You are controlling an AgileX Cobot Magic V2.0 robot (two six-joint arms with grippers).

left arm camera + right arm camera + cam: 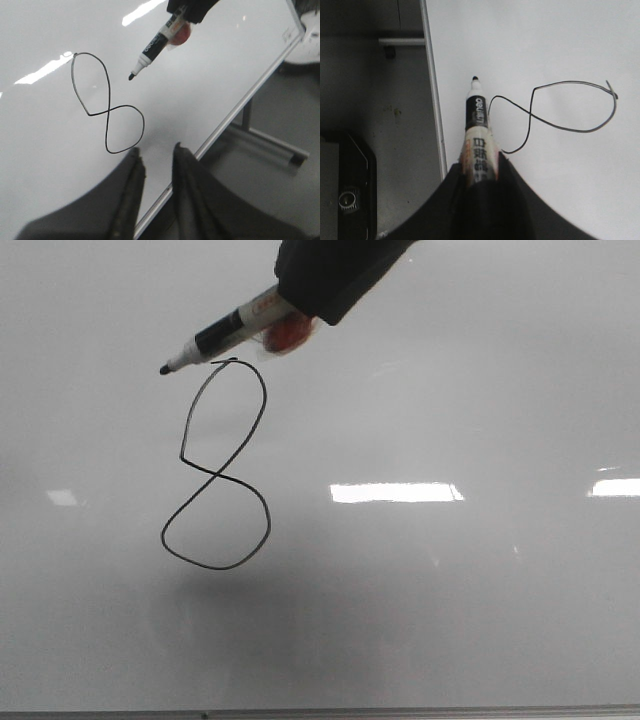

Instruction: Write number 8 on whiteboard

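Currently the right gripper is clamping a marker; its black tip is pointing toward the whiteboard, sitting just beside the top of the 8 and apart from the drawn line; whether the tip is touching the surface cannot be determined. In the front view the 8 is lying left of centre on the whiteboard, its narrow upper loop closing just under the marker tip and its wider lower loop sitting below; bright rectangular reflections are showing to its right. The left gripper is hanging over the whiteboard's edge near the lower loop, holding nothing, its fingers standing slightly parted. In the left wrist view a metal stand leg is showing beyond the whiteboard's framed edge.
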